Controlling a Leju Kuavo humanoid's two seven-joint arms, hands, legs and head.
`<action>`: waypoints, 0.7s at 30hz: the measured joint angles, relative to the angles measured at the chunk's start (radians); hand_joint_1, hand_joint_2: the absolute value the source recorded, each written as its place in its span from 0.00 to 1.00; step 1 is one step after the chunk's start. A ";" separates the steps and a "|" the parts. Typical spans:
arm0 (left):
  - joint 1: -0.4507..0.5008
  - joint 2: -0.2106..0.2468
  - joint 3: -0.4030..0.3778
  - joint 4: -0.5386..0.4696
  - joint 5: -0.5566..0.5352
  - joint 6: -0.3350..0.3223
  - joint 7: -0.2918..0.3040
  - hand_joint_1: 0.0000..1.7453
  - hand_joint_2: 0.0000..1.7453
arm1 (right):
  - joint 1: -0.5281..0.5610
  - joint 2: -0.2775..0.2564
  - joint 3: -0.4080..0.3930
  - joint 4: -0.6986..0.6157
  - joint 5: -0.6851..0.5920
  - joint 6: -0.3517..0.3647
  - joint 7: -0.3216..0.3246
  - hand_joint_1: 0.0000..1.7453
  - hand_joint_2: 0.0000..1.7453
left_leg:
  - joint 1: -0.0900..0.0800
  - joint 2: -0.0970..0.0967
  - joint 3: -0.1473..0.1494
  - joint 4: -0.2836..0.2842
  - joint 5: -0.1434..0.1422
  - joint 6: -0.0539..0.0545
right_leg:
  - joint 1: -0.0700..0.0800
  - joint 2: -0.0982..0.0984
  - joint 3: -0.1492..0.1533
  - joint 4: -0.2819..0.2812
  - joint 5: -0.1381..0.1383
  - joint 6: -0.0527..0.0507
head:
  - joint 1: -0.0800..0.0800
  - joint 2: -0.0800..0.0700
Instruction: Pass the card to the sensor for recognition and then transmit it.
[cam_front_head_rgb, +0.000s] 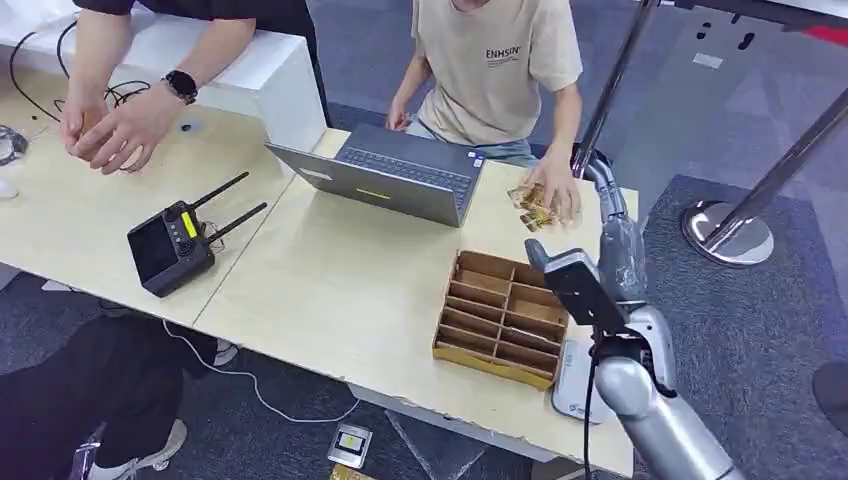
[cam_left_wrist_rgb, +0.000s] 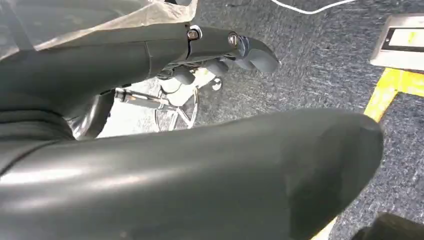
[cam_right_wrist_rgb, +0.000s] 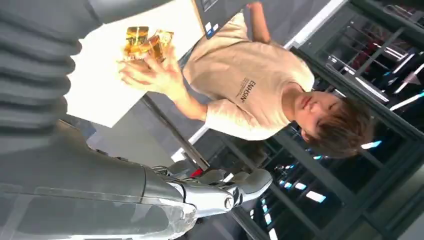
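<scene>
My right arm rises from the lower right of the head view toward the counter's (cam_front_head_rgb: 330, 300) far edge. My right hand (cam_front_head_rgb: 597, 172) sits at the arm's tip, right of centre, just beside the person's hand (cam_front_head_rgb: 556, 196); whether its fingers are apart or together I cannot tell, though nothing seems gripped. I judge it is held out there to receive a card. Just below, at the counter's near edge, lies the white sensor pad (cam_front_head_rgb: 573, 383), beside the cardboard divider tray (cam_front_head_rgb: 500, 318), handy for the scan. My left hand (cam_left_wrist_rgb: 240, 52) hangs over the carpet with fingers spread apart on nothing, out of the way. Farther off, the gold, glossy cards (cam_front_head_rgb: 530, 207) lie in a loose pile under the person's fingers, right of the laptop (cam_front_head_rgb: 395, 175).
</scene>
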 joint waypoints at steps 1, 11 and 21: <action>0.000 0.000 0.001 0.000 0.002 0.001 0.000 0.00 0.00 | 0.018 -0.003 -0.001 -0.024 0.009 0.000 0.008 0.00 1.00 | 0.000 0.000 0.000 0.000 0.000 0.000 | 0.000 0.000 0.000 0.000 0.000 0.000 | 0.000 0.000; 0.001 0.001 0.024 0.000 0.013 0.005 0.000 0.00 0.00 | 0.153 -0.021 -0.004 -0.168 0.126 -0.043 0.055 0.00 1.00 | 0.000 0.000 0.000 0.000 0.000 0.000 | 0.000 0.000 0.000 0.000 0.000 0.000 | 0.000 0.000; 0.001 0.001 0.025 0.000 0.010 0.010 0.000 0.00 0.00 | 0.210 -0.026 0.014 -0.154 0.216 -0.082 0.087 0.00 1.00 | 0.000 0.000 0.000 0.000 0.000 0.000 | 0.000 0.000 0.000 0.000 0.000 0.000 | 0.000 0.000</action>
